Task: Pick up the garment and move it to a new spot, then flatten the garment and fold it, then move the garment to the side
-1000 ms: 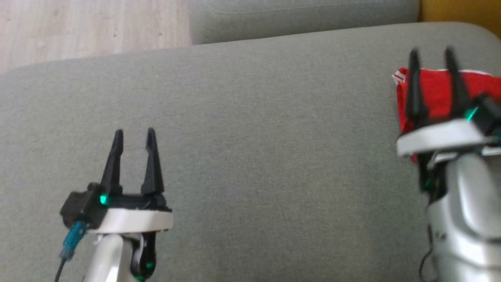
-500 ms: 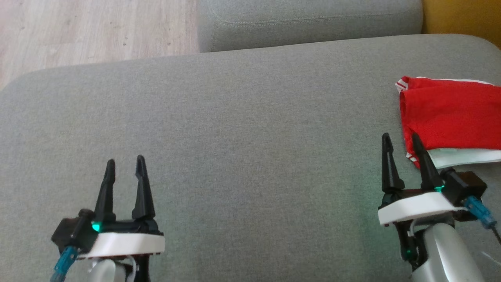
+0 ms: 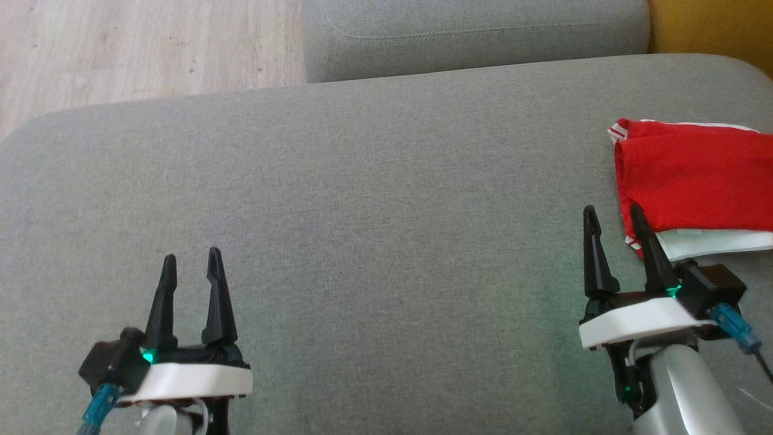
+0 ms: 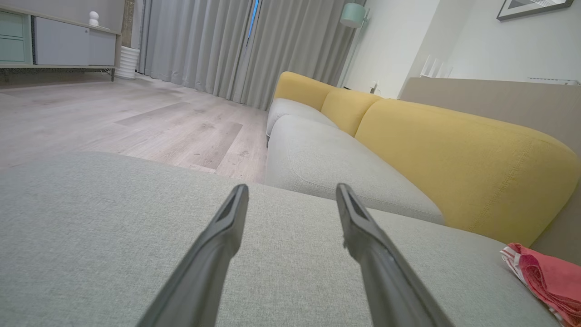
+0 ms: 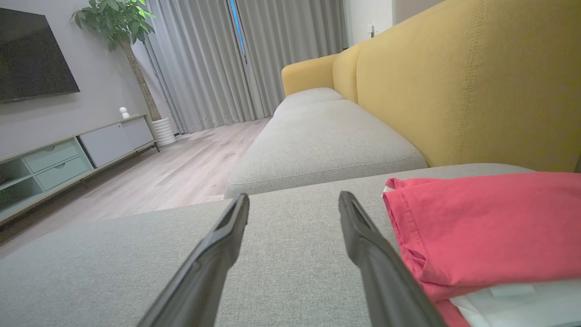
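The folded red garment lies flat at the right end of the grey seat cushion, with a white layer showing under its near edge. A second ago the right gripper was up over the garment. It has since drawn back to the cushion's near right part, jaws wide apart and empty, with one finger just beside the garment's near left corner. The left gripper, also spread and empty, has eased back a little over the cushion's near left part. The garment has not shifted.
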### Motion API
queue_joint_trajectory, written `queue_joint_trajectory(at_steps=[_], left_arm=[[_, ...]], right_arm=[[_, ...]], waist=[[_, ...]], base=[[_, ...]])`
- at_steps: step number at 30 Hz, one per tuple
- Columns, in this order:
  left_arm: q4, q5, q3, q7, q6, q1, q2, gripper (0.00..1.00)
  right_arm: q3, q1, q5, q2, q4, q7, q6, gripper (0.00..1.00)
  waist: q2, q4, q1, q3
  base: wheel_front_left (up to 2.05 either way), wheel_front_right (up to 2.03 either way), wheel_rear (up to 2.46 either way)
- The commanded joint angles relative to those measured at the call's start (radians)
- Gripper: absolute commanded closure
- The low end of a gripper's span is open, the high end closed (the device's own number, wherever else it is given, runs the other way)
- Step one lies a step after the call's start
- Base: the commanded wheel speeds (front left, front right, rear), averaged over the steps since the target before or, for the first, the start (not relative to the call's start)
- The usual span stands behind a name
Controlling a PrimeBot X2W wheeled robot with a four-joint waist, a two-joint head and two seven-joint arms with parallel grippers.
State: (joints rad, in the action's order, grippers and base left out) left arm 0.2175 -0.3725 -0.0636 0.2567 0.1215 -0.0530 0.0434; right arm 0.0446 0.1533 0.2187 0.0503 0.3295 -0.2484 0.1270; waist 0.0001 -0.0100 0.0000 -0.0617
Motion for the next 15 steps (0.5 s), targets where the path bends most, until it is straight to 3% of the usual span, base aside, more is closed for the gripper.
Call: queue_joint_trajectory(at_steps=[1, 5, 6, 15], left_arm=[[-0.027, -0.006, 0.039, 0.005, -0.008, -0.027, 0.007, 0.00], [-0.041, -0.007, 0.048, 0.005, -0.006, -0.030, 0.007, 0.00], [-0.008, -0.006, 0.007, 0.000, 0.000, 0.000, 0.000, 1.00], [0.052, -0.045, 0.005, -0.012, 0.002, 0.013, -0.001, 1.00]], right_arm=[[0.028, 0.016, 0.005, 0.000, -0.039, -0.013, 0.004, 0.00], [0.031, 0.016, 0.011, 0.000, -0.039, -0.013, 0.004, 0.00], [0.008, 0.000, 0.003, 0.000, -0.002, -0.002, 0.000, 1.00], [0.007, -0.027, 0.049, -0.002, 0.052, 0.012, 0.000, 1.00]], waist=[[-0.0001, -0.001, 0.0000, 0.000], [-0.0001, -0.002, 0.0000, -0.001], [-0.0001, -0.002, 0.0000, -0.001], [-0.0001, -0.002, 0.0001, 0.001]], base=[[0.00, 0.00, 0.00], [0.00, 0.00, 0.00], [0.00, 0.00, 0.00], [0.00, 0.00, 0.00]])
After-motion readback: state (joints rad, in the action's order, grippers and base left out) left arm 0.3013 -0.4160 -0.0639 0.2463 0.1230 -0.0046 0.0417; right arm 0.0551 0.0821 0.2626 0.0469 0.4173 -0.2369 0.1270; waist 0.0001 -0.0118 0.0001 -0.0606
